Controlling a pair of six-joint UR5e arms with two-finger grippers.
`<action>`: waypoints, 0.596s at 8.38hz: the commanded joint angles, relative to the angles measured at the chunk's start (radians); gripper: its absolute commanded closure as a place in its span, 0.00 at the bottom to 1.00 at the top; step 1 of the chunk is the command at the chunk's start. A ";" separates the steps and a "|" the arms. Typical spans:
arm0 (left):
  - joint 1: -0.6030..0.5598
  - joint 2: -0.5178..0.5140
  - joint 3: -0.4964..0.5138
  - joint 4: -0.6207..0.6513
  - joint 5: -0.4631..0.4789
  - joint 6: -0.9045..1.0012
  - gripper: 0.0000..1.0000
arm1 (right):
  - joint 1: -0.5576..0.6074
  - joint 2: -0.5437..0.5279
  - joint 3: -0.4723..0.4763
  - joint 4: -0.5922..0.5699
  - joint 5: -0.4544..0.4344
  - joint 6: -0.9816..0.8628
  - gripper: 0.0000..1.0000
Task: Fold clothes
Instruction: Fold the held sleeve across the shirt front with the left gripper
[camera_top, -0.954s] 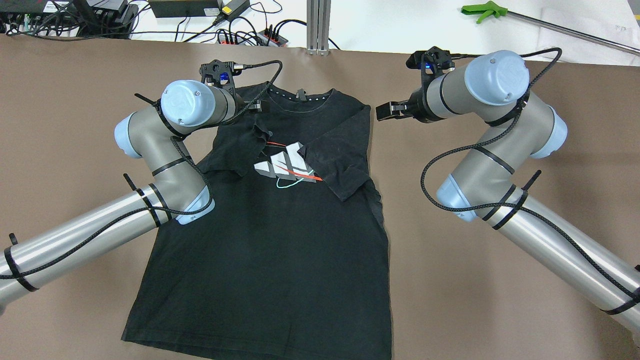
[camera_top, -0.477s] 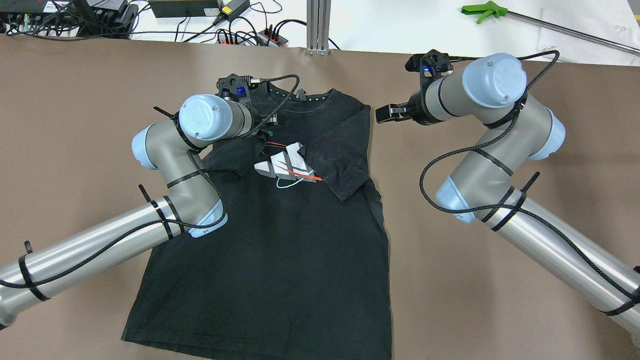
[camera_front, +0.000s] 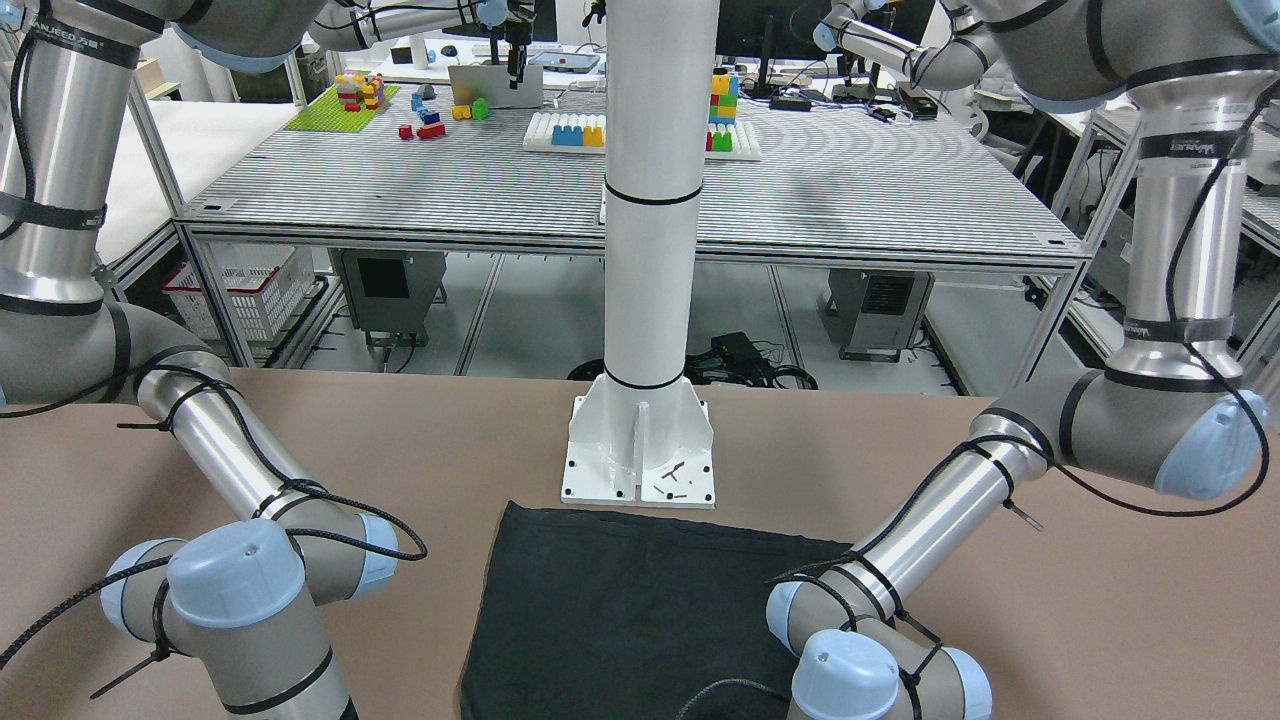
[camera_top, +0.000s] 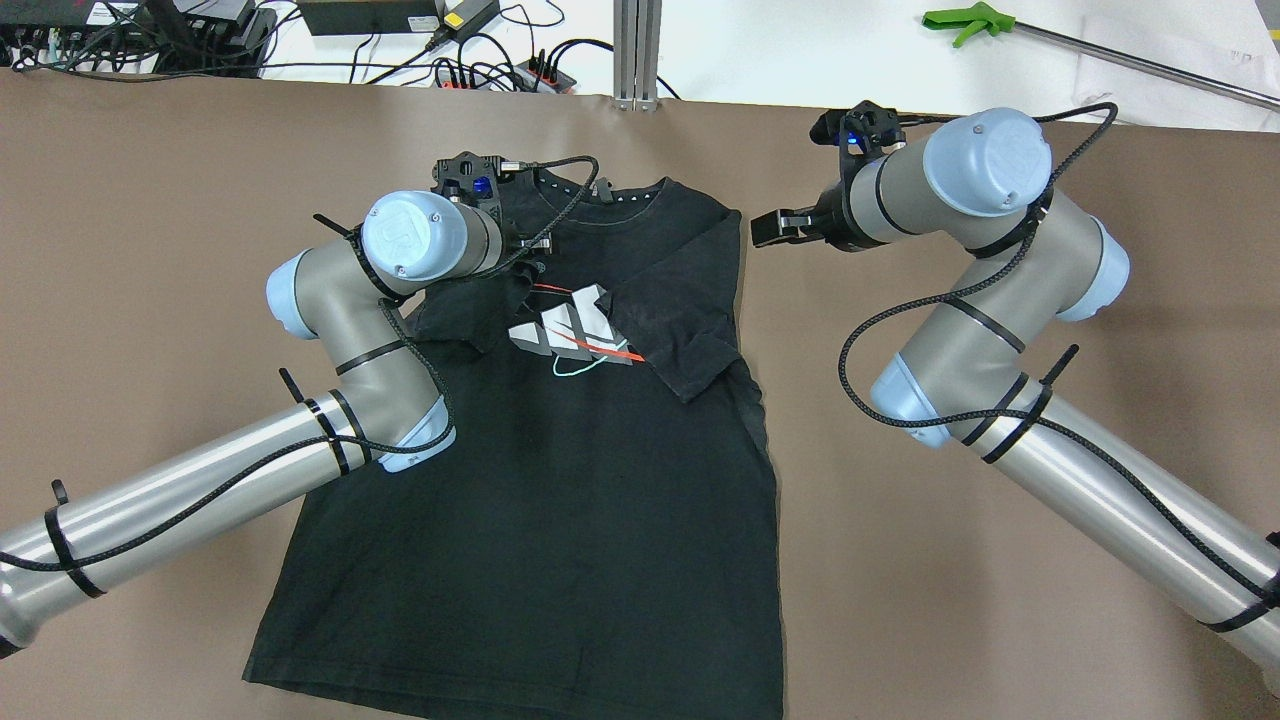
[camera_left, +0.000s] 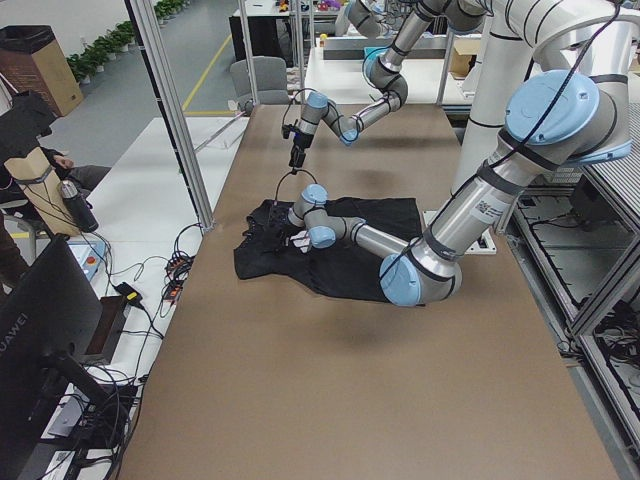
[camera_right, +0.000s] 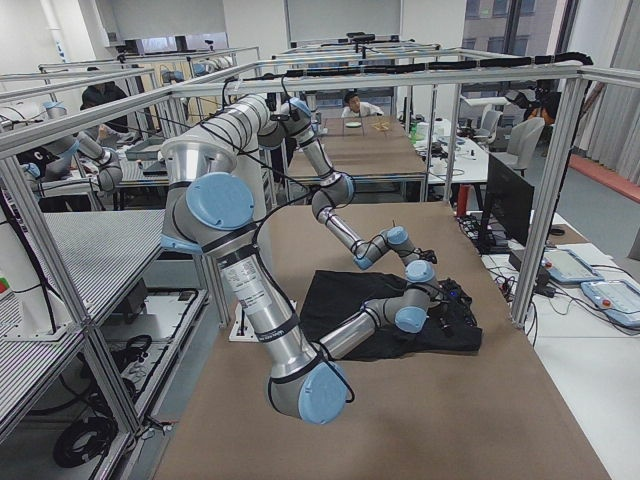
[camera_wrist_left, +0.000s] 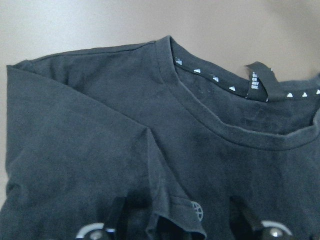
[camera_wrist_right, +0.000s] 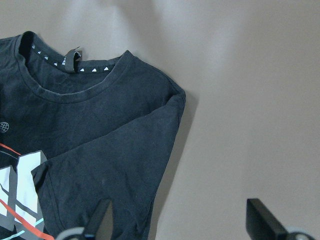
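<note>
The left gripper hangs low over the chest of the black cotton T-shirt, and the wrist camera shows its jaws spread wide with the left gripper open. The hemmed edge of the folded-in left sleeve lies right between the fingers. A second ago this gripper was further left and further back, near the shoulder. It has swung right and nearer, and since half a second ago it has barely moved. The left sleeve now sits partly under the wrist, bunched against the white, red and teal chest print.

Over on the right, the right gripper hovers just off the shirt's far right shoulder edge, above the brown table. The right gripper is open too, fingers well apart and empty, almost where it was a second ago.

The shirt lies flat and face up in the middle of the table, with the ribbed collar on the far side and the hem near the robot. The right sleeve is folded in across the chest and touches the print, unchanged. From the front camera, the shirt's hem reaches up just beside the white pole base.
</note>
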 joint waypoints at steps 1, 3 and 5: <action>-0.002 -0.060 0.067 -0.001 0.002 -0.002 0.24 | -0.002 -0.002 -0.001 0.000 0.000 -0.002 0.06; 0.000 -0.120 0.130 -0.001 0.004 -0.011 0.24 | -0.002 -0.005 -0.001 0.001 0.000 0.000 0.06; 0.001 -0.184 0.182 -0.001 0.005 -0.017 0.24 | -0.002 -0.011 -0.001 0.003 -0.002 -0.005 0.06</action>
